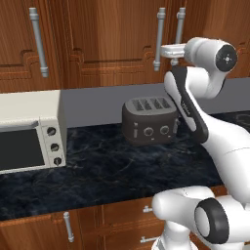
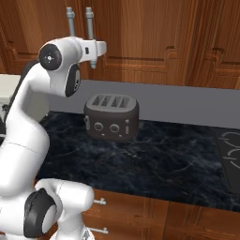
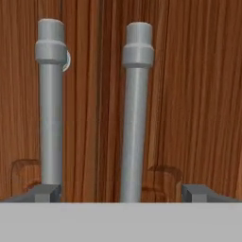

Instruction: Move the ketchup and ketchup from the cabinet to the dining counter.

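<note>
No readable writing. My gripper [image 3: 123,191], fingers spread and empty, is raised level at the cabinet [image 3: 189,94] handles [image 3: 134,118].

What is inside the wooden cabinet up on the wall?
Nobody can tell yet. The cabinet doors are shut, so only brown wood and two silver bar handles show. The robot's open hand is up at those handles. Whatever sits inside is hidden behind the doors.
</note>
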You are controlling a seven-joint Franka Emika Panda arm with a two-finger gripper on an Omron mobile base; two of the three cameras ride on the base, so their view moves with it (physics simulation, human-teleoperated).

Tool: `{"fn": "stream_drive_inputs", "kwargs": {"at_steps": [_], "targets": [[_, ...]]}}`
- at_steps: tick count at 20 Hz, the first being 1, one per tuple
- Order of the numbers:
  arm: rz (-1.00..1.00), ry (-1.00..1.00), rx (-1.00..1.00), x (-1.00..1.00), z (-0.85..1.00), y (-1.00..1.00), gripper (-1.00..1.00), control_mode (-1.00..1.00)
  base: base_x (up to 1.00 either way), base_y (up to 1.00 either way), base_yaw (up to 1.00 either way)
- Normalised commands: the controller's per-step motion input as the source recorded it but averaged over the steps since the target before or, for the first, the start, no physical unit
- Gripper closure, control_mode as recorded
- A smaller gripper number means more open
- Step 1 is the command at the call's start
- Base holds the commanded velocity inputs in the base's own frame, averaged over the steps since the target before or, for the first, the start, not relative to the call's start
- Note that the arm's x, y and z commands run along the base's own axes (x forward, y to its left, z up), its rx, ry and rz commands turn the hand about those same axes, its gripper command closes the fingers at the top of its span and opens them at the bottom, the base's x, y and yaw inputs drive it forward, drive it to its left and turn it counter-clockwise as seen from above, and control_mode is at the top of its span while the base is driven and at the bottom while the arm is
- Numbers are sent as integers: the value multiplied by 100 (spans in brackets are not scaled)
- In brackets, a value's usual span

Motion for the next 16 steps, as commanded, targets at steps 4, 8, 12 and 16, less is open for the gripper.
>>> {"fn": "stream_drive_inputs", "kwargs": {"at_steps": [4, 8, 12, 16], "targets": [[0, 7, 0, 59, -11, -3, -100, -100, 0, 0, 0], [0, 6, 0, 61, -12, -5, -100, -100, 0, 0, 0], [0, 3, 0, 59, -15, -5, -100, -100, 0, 0, 0], [0, 2, 1, 52, -16, -1, -100, -100, 0, 0, 0]]}}
